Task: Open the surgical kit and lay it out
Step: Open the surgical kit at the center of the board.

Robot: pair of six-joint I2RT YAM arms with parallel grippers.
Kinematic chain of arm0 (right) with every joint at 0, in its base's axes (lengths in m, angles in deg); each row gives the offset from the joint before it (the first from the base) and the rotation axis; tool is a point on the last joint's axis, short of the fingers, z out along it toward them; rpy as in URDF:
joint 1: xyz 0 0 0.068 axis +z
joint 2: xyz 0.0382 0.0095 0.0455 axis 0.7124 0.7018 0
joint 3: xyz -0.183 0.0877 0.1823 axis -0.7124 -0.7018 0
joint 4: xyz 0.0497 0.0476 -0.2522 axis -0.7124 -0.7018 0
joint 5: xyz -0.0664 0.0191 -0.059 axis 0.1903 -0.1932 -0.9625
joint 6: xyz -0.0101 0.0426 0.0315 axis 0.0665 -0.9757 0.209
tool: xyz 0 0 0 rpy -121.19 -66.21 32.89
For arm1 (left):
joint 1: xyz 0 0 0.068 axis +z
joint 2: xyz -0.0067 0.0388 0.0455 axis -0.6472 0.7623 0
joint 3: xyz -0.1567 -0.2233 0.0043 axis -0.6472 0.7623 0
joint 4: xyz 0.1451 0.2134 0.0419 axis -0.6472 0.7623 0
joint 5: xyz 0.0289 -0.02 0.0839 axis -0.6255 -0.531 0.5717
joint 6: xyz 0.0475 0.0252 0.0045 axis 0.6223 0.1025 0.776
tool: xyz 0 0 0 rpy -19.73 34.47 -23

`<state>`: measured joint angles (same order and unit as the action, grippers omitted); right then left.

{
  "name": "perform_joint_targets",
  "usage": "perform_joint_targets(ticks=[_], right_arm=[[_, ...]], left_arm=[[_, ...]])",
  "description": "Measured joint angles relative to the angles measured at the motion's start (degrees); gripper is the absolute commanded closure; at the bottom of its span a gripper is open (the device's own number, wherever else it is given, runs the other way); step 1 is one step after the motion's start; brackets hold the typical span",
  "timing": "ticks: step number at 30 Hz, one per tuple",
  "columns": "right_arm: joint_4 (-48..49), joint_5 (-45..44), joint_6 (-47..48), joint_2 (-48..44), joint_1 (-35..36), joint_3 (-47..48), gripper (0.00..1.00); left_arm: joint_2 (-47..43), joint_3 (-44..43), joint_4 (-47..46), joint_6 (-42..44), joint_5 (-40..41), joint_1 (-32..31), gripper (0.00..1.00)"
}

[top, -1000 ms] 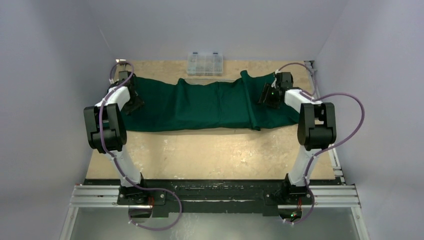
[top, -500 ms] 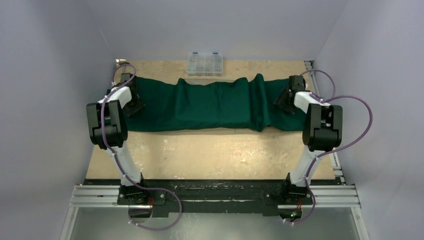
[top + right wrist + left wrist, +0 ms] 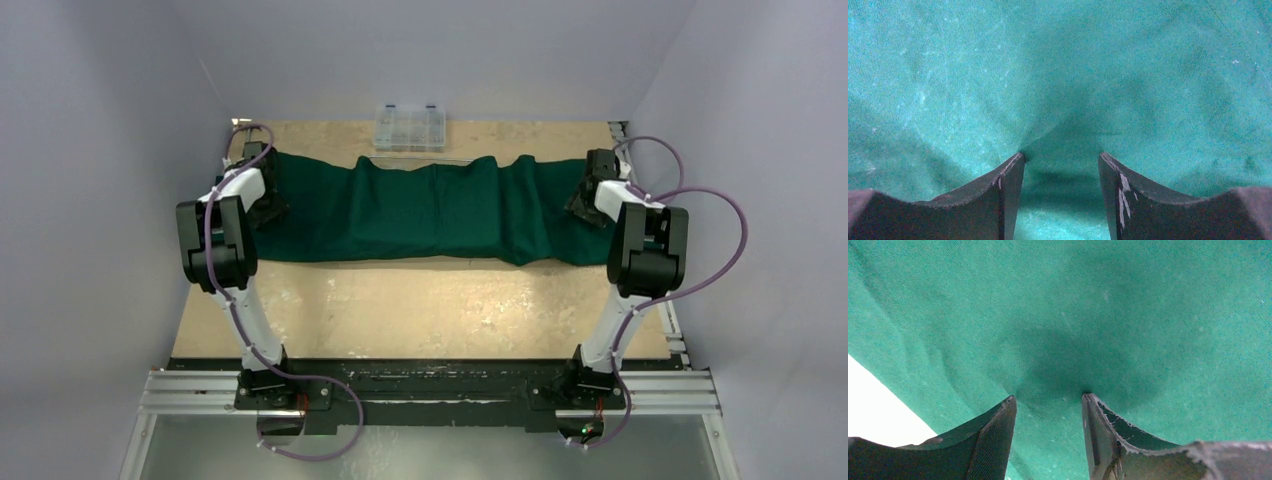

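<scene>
The dark green cloth wrap lies spread in a long strip across the far half of the table. A raised rectangular bulge shows under its middle. The mesh tray, instruments and gauze packets are hidden. My left gripper is at the cloth's left end, with jaws open and fingertips down on the cloth; the left wrist view shows the gripper holding nothing. My right gripper is at the cloth's right end, also open, with its tips on the cloth. In the right wrist view a crease runs from between the gripper's tips.
A clear plastic compartment box stands at the table's far edge, just behind the cloth. The bare wooden tabletop stretches in front of the cloth. Grey walls close in on both sides. The metal rail holds the arm bases.
My right gripper has moved right towards the table's edge, carrying the upright fold of cloth outwards until it lies nearly flat. The left gripper has shifted only slightly.
</scene>
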<state>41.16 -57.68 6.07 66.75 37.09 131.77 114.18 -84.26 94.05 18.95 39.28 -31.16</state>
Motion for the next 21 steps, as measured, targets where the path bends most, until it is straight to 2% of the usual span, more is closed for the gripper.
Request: perform_joint_targets(ticks=[8, 13, 18, 21], right_arm=[[2.1, -1.6, 5.5, 5.6, -0.4, 7.1, 0.42], [-5.2, -9.6, 2.1, 8.6, -0.6, 13.4, 0.47], [-11.4, -13.2, -0.6, 7.0, -1.0, 14.4, 0.45], [-12.4, -8.2, 0.5, 2.6, -1.0, 14.4, 0.42]], left_arm=[[0.8, -0.9, 0.6, -1.3, 6.1, 0.2, 0.48], [1.0, -1.1, 1.8, -1.9, 8.8, 0.8, 0.49], [1.3, -3.0, 3.2, -1.7, 6.8, 1.2, 0.5], [1.2, -5.4, 3.2, -1.0, 1.6, 1.1, 0.49]])
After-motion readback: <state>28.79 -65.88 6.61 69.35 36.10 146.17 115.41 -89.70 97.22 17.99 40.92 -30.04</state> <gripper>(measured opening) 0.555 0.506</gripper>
